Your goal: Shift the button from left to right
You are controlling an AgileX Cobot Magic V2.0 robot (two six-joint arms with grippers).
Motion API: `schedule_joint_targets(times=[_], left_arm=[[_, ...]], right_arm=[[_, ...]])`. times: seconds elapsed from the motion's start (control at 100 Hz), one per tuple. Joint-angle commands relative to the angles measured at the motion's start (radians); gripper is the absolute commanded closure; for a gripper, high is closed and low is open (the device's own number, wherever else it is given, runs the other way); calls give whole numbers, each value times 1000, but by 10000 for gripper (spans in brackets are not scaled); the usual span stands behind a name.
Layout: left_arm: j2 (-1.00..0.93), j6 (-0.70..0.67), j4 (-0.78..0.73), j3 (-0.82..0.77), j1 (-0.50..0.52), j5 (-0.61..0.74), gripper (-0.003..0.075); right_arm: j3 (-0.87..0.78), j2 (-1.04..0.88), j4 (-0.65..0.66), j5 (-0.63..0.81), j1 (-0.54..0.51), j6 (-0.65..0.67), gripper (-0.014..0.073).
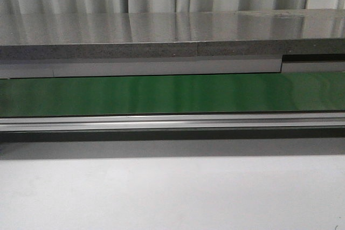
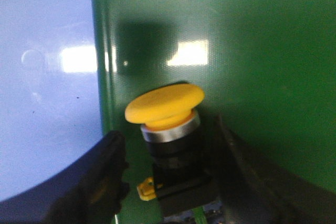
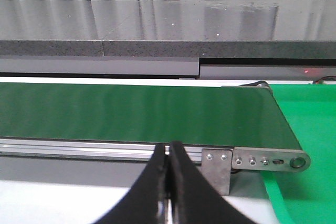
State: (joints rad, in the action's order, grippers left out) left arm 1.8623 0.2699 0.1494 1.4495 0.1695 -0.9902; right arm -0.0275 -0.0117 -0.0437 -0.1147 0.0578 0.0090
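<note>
**Button on its side on the green belt, between the left fingers**

Button (image 2: 170,145) shows only in the left wrist view: it lies on its side on the green belt (image 2: 252,51) with its yellow mushroom head toward 12 o'clock, a silver collar under the head and the black switch body below. Its long axis runs from body to head, about toward 12 o'clock in that picture, the head tipped slightly toward the camera. A small yellow tab sticks out of the body at about 8 o'clock. The left gripper (image 2: 168,182) is spread, one dark finger (image 2: 102,182) at 9 o'clock of the body and the other at 3 o'clock. The 3 o'clock finger lies close against the body; whether it touches I cannot tell, and the 9 o'clock finger stands clear with belt visible between. The button sits near the belt's edge, beside the pale surface (image 2: 47,77).

In the front view the belt (image 1: 172,94), its aluminium rail (image 1: 172,121) and the white surface (image 1: 172,192) appear, but no button and no arm. The right wrist view alone shows the belt's end, with a metal bracket (image 3: 252,160) and a green cloth (image 3: 310,124) at 3 o'clock. The right gripper (image 3: 168,182) has its fingers pressed together on nothing, above the rail.
</note>
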Motion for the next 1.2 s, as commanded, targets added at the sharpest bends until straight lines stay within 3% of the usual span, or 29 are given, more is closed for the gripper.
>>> schedule_joint_targets(times=[0.0,0.1,0.45,0.7,0.91,1.19], left_arm=[[-51,-1,18,31,-13,21,211],[-58,0,18,31,-24,15,139],[-221,21,20,31,-68,1,137],[-420,27,20,-4,-151,77,137],[-669,27,20,-224,-221,262,139],[-1058,27,20,-627,-225,564,139]], right_arm=[[18,-13,12,79,0,1,662],[18,-13,12,79,0,1,662],[18,-13,12,79,0,1,662],[18,-13,12,79,0,1,662],[18,-13,12,79,0,1,662],[18,-13,12,79,0,1,662]])
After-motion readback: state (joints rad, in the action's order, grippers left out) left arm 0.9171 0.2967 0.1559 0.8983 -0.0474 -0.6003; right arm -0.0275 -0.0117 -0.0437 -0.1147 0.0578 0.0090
